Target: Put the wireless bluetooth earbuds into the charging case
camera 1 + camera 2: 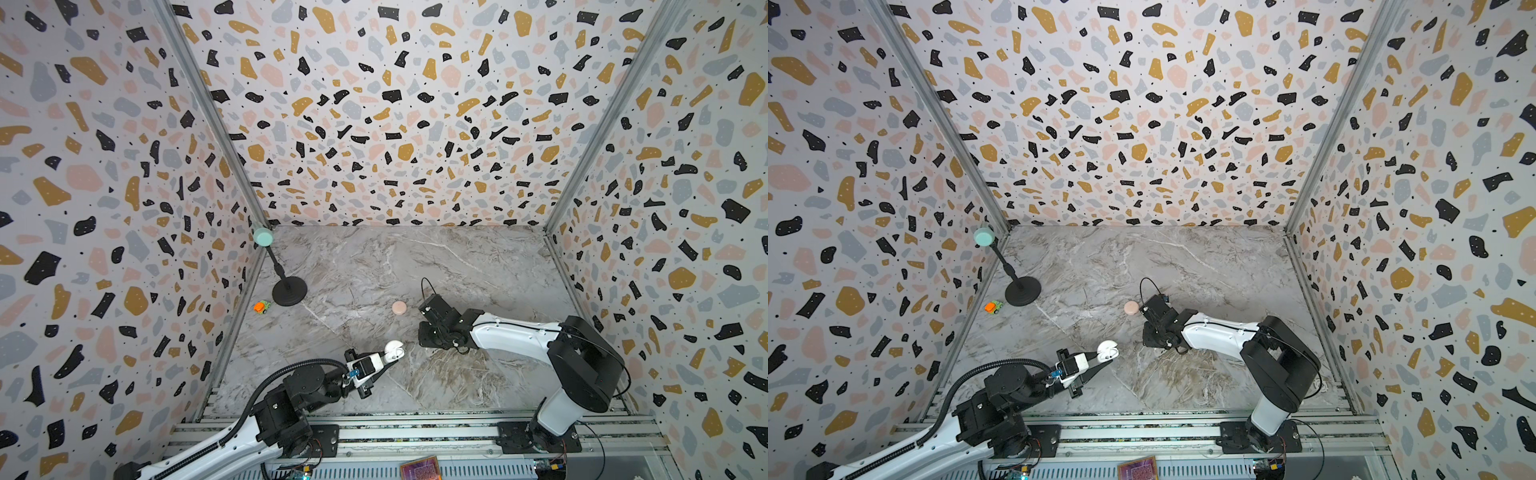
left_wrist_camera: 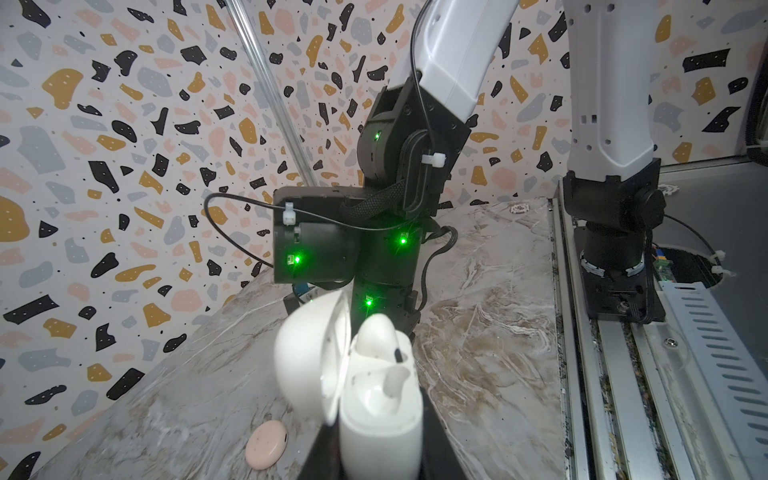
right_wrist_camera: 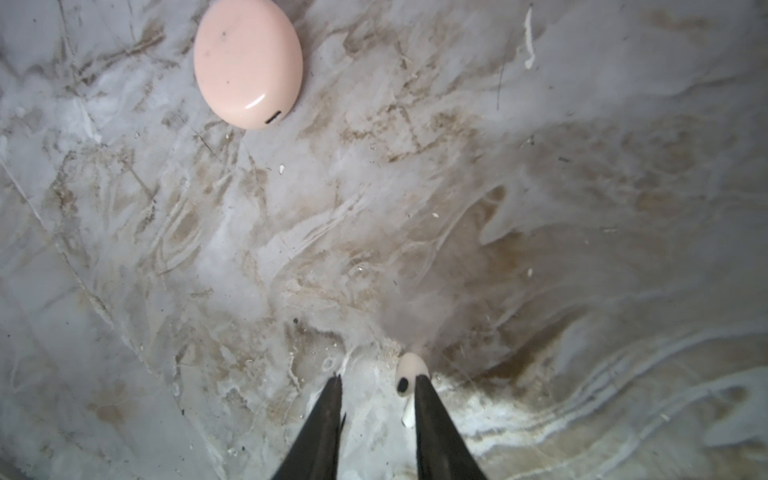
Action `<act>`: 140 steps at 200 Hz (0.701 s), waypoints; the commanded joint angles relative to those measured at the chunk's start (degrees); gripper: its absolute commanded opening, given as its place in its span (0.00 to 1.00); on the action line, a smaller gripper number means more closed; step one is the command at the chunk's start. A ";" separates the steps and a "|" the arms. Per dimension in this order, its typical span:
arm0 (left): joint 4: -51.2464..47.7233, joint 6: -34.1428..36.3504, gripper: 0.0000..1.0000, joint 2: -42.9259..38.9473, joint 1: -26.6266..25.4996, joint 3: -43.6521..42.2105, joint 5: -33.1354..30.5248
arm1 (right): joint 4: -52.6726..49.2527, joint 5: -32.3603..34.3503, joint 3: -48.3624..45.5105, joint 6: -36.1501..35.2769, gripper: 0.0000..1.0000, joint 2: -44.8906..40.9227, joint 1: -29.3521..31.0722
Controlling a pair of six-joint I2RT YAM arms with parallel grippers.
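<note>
Counted 2 cases: 1 white case, 1 pink case. Earbuds: 2 seen for sure, i.e. 1 seated earbud in the white one and 1 loose earbud on the tabletop. Poss. a 3rd sat in the white case, too blurry to tell. Toy car: 1, orange/green. Stand w/ teal round top: 1. Robot arms: 2, left arm and right arm.

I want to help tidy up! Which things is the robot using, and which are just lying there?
Using: open white case in the left end effector; earbud on the table, inside the open right end effector.
Just lying about: toy car; black stand; closed pink case.
</note>
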 commanded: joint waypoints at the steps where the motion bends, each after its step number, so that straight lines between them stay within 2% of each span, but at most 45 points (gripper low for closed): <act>1: 2.32 0.50 0.00 -0.65 -0.16 -0.16 0.57 | -2.83 1.78 2.21 -0.24 0.31 0.36 0.41; 140: 2.20 0.48 0.00 -0.49 -0.16 -0.34 0.31 | -2.21 1.65 2.21 -0.55 0.25 1.56 0.79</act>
